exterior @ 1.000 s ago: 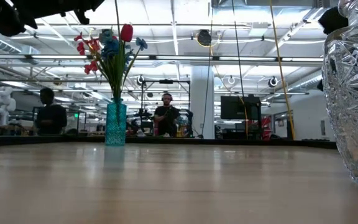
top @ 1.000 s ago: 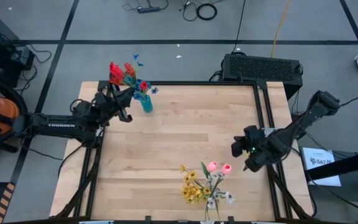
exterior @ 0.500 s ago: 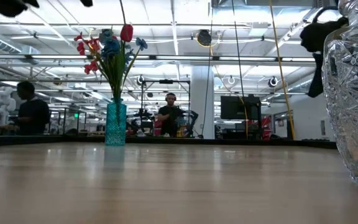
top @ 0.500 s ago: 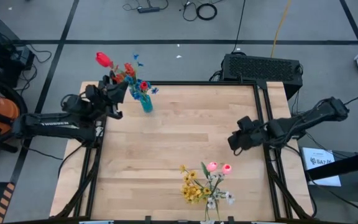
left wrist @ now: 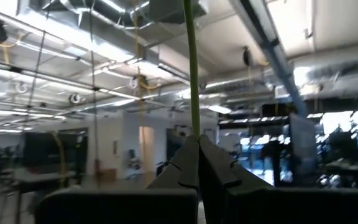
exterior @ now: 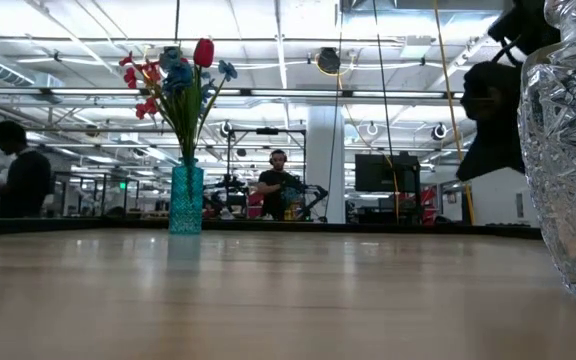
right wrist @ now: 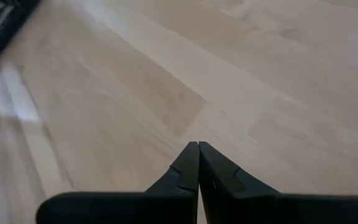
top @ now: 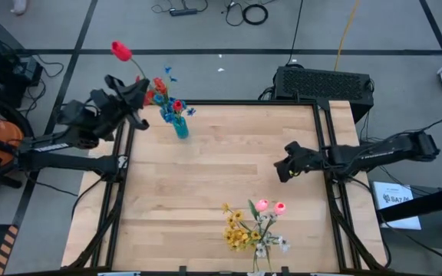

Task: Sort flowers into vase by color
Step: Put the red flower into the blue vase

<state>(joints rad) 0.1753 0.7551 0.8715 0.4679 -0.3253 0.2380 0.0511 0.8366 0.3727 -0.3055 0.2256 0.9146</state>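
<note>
Left pincer (top: 138, 90) grips a red tulip (top: 120, 51) beside the teal vase (top: 180, 126) holding red and blue flowers (top: 169, 103)

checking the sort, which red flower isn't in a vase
The red tulip, pinched by its stem in the left gripper, outside the table's corner.
</note>
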